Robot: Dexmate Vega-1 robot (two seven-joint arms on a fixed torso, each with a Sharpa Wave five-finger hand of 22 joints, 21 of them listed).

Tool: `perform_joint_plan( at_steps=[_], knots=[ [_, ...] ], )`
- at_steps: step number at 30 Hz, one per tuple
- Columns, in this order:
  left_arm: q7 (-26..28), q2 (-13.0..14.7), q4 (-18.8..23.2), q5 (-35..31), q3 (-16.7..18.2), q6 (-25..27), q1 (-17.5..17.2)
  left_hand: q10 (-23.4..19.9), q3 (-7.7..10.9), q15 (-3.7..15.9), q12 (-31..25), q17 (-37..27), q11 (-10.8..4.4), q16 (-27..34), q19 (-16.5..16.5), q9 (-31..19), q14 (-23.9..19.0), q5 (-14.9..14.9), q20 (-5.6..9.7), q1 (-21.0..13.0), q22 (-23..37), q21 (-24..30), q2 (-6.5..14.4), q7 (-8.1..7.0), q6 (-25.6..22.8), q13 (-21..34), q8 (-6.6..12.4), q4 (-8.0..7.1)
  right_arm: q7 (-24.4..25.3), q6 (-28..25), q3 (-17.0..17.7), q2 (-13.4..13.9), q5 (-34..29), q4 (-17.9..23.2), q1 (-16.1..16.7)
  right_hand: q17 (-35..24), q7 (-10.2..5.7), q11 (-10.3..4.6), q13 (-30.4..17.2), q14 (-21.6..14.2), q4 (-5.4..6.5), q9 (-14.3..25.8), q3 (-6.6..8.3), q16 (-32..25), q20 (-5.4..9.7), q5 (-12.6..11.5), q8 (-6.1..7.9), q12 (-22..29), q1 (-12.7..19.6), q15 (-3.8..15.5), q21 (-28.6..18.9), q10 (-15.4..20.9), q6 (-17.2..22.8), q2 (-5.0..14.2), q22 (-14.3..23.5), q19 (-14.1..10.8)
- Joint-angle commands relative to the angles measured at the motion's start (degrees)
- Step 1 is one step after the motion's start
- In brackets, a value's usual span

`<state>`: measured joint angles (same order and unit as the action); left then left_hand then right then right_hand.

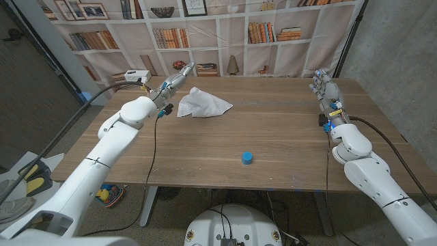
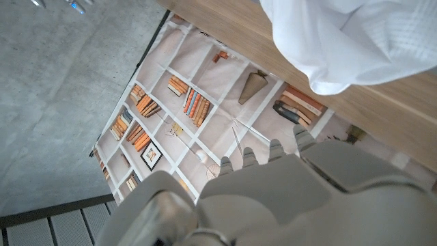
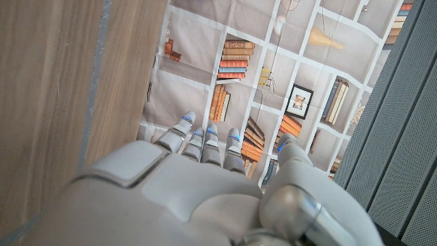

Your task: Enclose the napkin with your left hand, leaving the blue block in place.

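Note:
A crumpled white napkin [image 1: 203, 104] lies on the far left part of the wooden table [image 1: 273, 130]; in the left wrist view the napkin [image 2: 355, 41] bulks large. My left hand [image 1: 174, 81] hovers just left of and behind it, fingers stretched out toward the far edge, holding nothing, a small gap apart from the cloth. A small blue block [image 1: 247, 158] sits near the table's front middle. My right hand [image 1: 325, 87] stands near the far right edge with fingers straight and nothing in it.
A white box [image 1: 136, 75] with cables sits at the table's far left corner. A bookshelf backdrop [image 1: 225, 34] hangs behind the table. A concrete wall [image 1: 403, 55] stands to the right.

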<state>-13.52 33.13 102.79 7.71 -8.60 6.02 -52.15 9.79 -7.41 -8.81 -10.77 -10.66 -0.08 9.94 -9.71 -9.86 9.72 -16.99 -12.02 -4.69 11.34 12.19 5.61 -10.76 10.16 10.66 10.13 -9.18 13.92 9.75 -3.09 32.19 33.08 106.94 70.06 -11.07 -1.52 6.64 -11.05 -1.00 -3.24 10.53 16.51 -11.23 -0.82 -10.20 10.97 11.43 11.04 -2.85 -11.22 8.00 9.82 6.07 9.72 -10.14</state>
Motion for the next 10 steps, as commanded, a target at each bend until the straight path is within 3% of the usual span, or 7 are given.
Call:
perform_joint_plan(
  at_steps=[1, 10],
  knots=[
    [-9.5, 1.7, -6.7, 21.3, -1.2, -5.7, 3.5, 3.8, -0.52, 0.0, -0.2, 0.0, 0.61, 0.3, -1.2, -0.2, 2.5, -0.4, 0.01, 0.7, 0.2, 0.0, 0.1, -0.45, 6.3, 0.1, 0.44, -0.16, 3.2, -1.9, -0.8, -0.7, -1.4, 3.5, 2.3, -0.3, 0.01, 0.2, -0.1, 0.2, 0.29, 0.2, -0.12, 0.0, -0.2, -0.2, -0.12, 0.0, -0.3, -0.35, 0.0, 0.0, -0.3, -0.34, 0.3, -0.1],
    [-9.0, 1.8, -9.2, 22.6, -2.2, -5.9, 4.9, 4.0, -0.67, 0.12, -0.2, 0.0, 1.14, 0.4, -1.2, -0.2, 2.6, -0.6, 0.01, 0.8, 0.2, 0.1, 0.2, -0.27, 6.5, 0.1, 0.37, -0.13, 3.1, -1.6, -2.6, -1.3, -2.9, 2.7, -0.1, -0.3, 0.01, 0.19, -0.1, 0.1, 0.57, 0.2, -0.36, -0.1, -0.18, -0.3, -0.15, 0.0, -0.8, -0.25, 0.0, 0.0, -0.4, -0.44, 0.3, -0.1]
  ],
)
